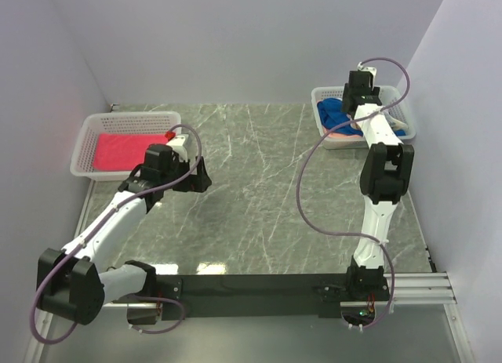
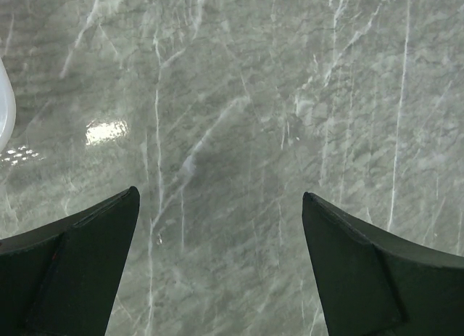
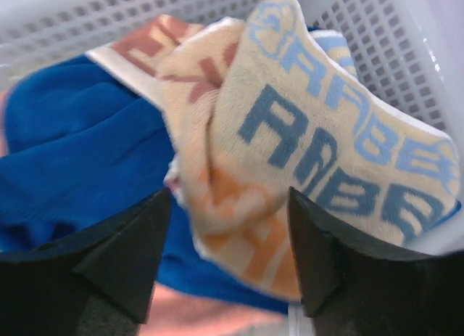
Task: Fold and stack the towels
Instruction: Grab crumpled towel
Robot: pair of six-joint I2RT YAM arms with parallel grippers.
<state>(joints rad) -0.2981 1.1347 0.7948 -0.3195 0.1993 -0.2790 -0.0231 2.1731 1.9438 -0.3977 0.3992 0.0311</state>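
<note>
Right gripper [image 3: 228,198] jaws apart, straddling a fold of the printed towel [image 3: 304,133] in the far-right basket [image 3: 377,46] — risk: the pinch also catches the blue towel [image 3: 80,154] beside it, dragging both out. Left gripper [image 2: 220,193] wide apart, empty over the table [image 2: 254,96]; pink-red towel [image 1: 121,149] sits in the far-left basket [image 1: 85,147].

Peach towel [image 3: 217,318] largely under blue towel [image 3: 80,154]
</note>
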